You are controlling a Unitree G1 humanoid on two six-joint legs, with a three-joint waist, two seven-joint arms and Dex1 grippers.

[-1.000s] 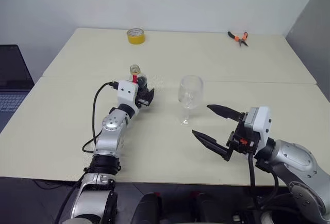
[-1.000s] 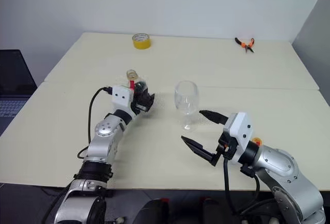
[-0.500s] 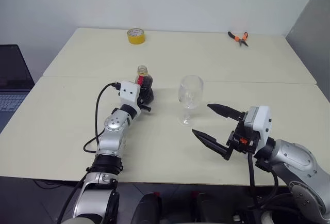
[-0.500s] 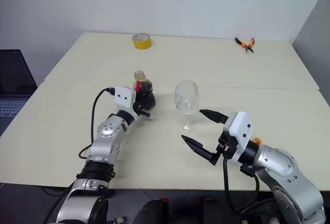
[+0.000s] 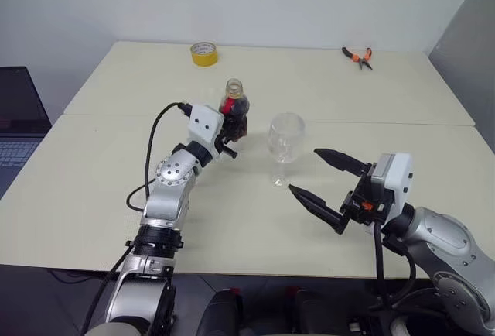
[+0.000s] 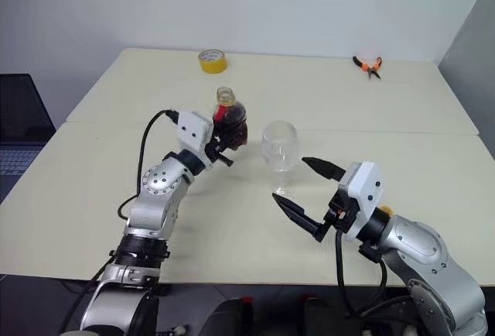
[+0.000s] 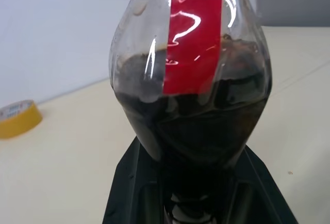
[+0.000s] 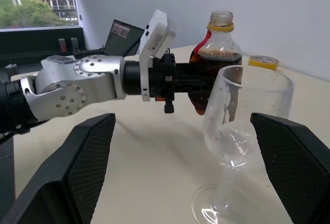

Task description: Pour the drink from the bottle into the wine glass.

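My left gripper (image 5: 232, 130) is shut on the bottle (image 5: 234, 110) and holds it upright above the table, just left of the wine glass (image 5: 286, 139). The bottle is clear, with a red label and a yellow ring at its neck, and the dark drink (image 7: 196, 126) fills its lower body. The wine glass stands upright on the table (image 5: 108, 158) and looks empty. To its right, my right gripper (image 5: 305, 170) is open, its fingertips close to the stem and foot without touching. In the right wrist view the glass (image 8: 242, 126) stands ahead between the two fingers (image 8: 67, 177).
A yellow tape roll (image 5: 203, 53) lies at the table's far edge. Orange-handled pliers (image 5: 357, 56) lie at the far right. A laptop (image 5: 19, 119) sits off the table's left side. A seam runs across the table behind the glass.
My left gripper has shut on the bottle, lifted it off the table and carried it right, toward the glass. The right gripper has stayed in place, open.
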